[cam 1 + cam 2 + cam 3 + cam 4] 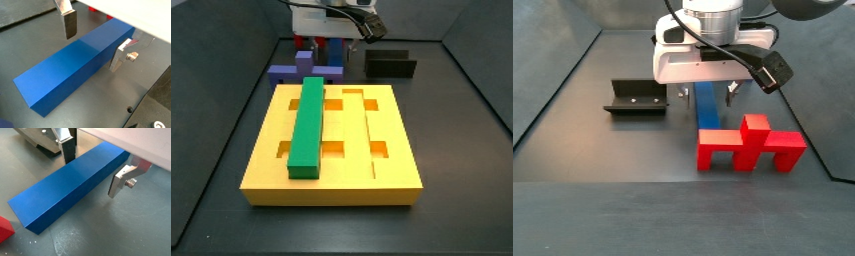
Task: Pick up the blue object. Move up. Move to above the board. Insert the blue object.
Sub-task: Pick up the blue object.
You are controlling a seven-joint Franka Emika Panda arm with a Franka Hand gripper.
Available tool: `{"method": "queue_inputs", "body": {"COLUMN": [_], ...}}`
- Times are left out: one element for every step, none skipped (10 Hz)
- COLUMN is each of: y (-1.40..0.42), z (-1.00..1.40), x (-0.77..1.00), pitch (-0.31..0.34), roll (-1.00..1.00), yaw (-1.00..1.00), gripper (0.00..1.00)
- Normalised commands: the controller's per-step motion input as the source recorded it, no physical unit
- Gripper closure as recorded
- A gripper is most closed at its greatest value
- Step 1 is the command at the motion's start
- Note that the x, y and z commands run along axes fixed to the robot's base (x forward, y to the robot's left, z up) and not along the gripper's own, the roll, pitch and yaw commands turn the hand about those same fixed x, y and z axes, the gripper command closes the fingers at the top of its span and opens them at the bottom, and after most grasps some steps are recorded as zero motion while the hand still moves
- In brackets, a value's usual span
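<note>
your gripper (93, 165) sits low over the blue object (67, 187), jaws apart, a finger (69, 22) on each side without gripping. the bar lies on the floor at the board's (331, 175) twelve o'clock, near the fixture (633, 98).

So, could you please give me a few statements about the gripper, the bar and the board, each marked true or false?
1. The gripper straddles the blue bar, a finger on each side. True.
2. The fingers are clamped on the bar. False: gaps show on both sides; the bar lies on the floor.
3. A green bar lies in a groove of the board. True.
4. The blue bar is already in the board. False: it lies beyond the board, under the gripper.
5. The fixture stands on the board. False: it stands on the floor.
</note>
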Motion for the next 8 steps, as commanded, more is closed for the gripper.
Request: {"method": "queue_inputs", "body": {"y": [0.04, 0.00, 0.00, 0.06, 0.00, 0.00, 0.00, 0.00], "z": [0.00, 0.00, 0.03, 0.09, 0.00, 0.00, 0.00, 0.00], "x": [0.00, 0.00, 0.00, 0.00, 0.00, 0.00, 0.00, 0.00], "pitch": [0.003, 0.000, 0.000, 0.000, 0.000, 0.000, 0.000, 0.000], "roll": [0.00, 0.02, 0.00, -0.04, 0.00, 0.00, 0.00, 0.00], "yaw": [0.00, 0.00, 0.00, 0.00, 0.00, 0.00, 0.00, 0.00], "gripper": [0.00, 0.00, 0.00, 0.00, 0.00, 1.00, 1.00, 1.00]}}
